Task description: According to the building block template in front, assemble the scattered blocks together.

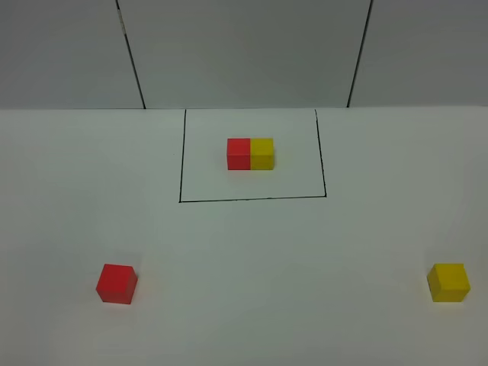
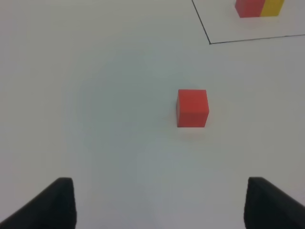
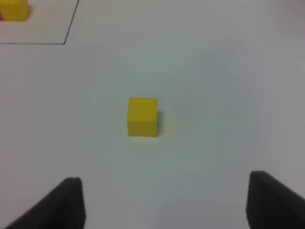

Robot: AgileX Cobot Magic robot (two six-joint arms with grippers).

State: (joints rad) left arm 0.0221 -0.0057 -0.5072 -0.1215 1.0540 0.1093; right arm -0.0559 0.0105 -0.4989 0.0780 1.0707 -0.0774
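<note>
Two loose cubes sit well apart on a white surface [image 1: 252, 305], with a red-and-yellow building block template [image 1: 250, 153] at the far middle.

High camera: the template lies inside a black outline [image 1: 252, 200], long axis running left to right, red half on the left. The red cube [image 1: 116, 283] sits near left and the yellow cube [image 1: 448, 282] near right, with open surface between them.
Left wrist camera: the left gripper [image 2: 162, 205] is spread wide and holds nothing, with the red cube beyond it.
Right wrist camera: the right gripper [image 3: 169, 205] is equally wide and empty, with the yellow cube beyond it.
</note>
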